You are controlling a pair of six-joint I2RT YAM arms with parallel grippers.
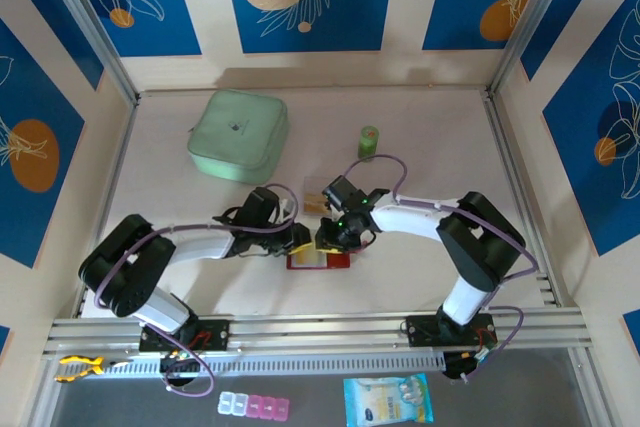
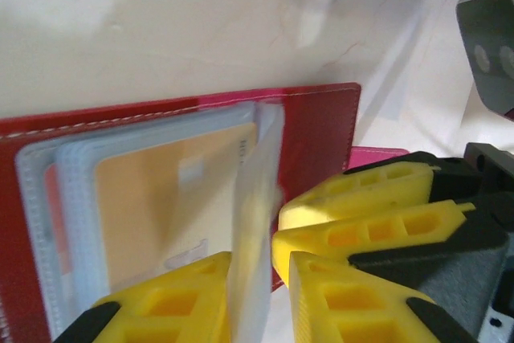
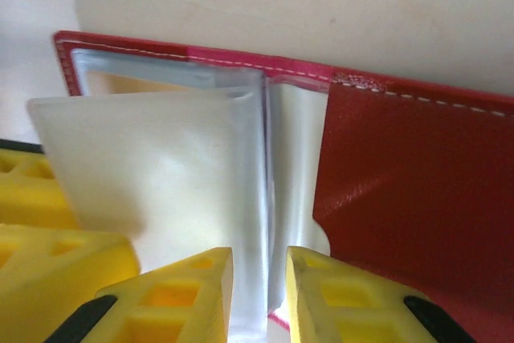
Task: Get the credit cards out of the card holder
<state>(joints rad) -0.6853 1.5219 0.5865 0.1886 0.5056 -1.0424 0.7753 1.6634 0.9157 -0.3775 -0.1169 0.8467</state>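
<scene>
The red card holder (image 1: 318, 260) lies open on the table between both grippers. In the left wrist view its red cover (image 2: 317, 126) carries clear pockets with a tan credit card (image 2: 152, 206) inside one. A clear pocket leaf (image 2: 253, 198) stands upright, and my left gripper (image 2: 255, 261) is part open around its edge. The right gripper's fingers (image 2: 361, 198) press in close beside it. In the right wrist view the raised leaf (image 3: 152, 166) fans up from the holder (image 3: 418, 182), and my right gripper (image 3: 259, 253) is part open over the pocket leaves by the spine. A strip of tan card (image 3: 120, 83) peeks behind.
A large pale-green pouch (image 1: 238, 137) sits at the back left and a small green cylinder (image 1: 369, 141) at the back middle. A clear flat plastic rectangle (image 1: 314, 195) lies just behind the grippers. A pill box (image 1: 253, 406) and a blue packet (image 1: 388, 399) lie below the rail.
</scene>
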